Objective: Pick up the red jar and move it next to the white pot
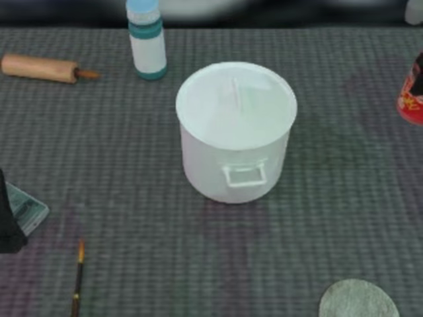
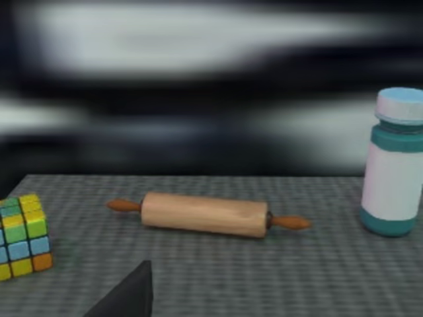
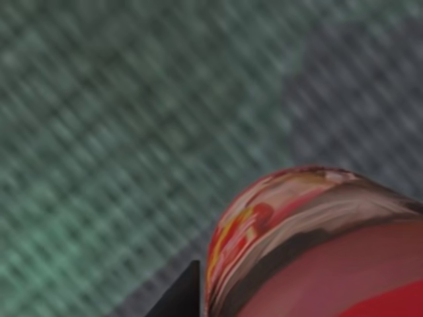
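Observation:
The white pot (image 1: 236, 129) stands at the table's middle, lid on, its rectangular handle facing the front. The red jar (image 1: 411, 92) shows only partly at the far right edge of the top view. It fills only the lower right corner of the right wrist view as the red jar (image 3: 317, 244), its dark and yellow label visible. My right gripper (image 3: 198, 294) is open and reaching for it, with one dark fingertip (image 3: 184, 297) just beside the jar. A dark shadow lies on the cloth beyond the jar. My left gripper (image 2: 268, 310) is parked at the left edge, open, holding nothing.
A wooden rolling pin (image 1: 39, 68) lies at the back left, next to a white bottle with teal bands (image 1: 147, 39). A paintbrush (image 1: 78, 277) and a small teal packet (image 1: 26, 208) lie at the front left. A grey disc (image 1: 359, 300) is at the front right. A colour cube (image 2: 23, 234) sits nearby.

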### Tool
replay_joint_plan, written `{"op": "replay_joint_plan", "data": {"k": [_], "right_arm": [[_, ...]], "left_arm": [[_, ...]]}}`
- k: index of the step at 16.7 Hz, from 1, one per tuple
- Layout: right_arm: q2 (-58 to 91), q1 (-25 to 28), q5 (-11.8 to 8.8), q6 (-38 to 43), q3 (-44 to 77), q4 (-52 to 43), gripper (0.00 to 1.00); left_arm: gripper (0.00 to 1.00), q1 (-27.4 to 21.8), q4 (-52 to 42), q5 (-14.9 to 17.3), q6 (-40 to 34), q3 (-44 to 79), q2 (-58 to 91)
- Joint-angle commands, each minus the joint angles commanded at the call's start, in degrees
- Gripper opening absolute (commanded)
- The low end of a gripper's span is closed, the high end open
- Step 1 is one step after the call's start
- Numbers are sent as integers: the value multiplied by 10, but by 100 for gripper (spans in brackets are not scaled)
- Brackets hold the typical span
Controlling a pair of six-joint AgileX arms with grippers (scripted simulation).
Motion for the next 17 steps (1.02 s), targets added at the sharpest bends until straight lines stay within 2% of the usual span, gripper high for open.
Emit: {"op": "replay_joint_plan", "data": {"k": [4, 13, 17], "right_arm": [[-11, 33, 31, 109, -35, 33, 0], [-53, 150, 140, 511, -174, 146, 0], [-72, 187, 178, 629, -217, 189, 0]], "left_arm": [[100, 0, 0, 0, 0, 0, 0], [100, 0, 0, 0, 0, 0, 0], [100, 0, 0, 0, 0, 0, 0]]}}
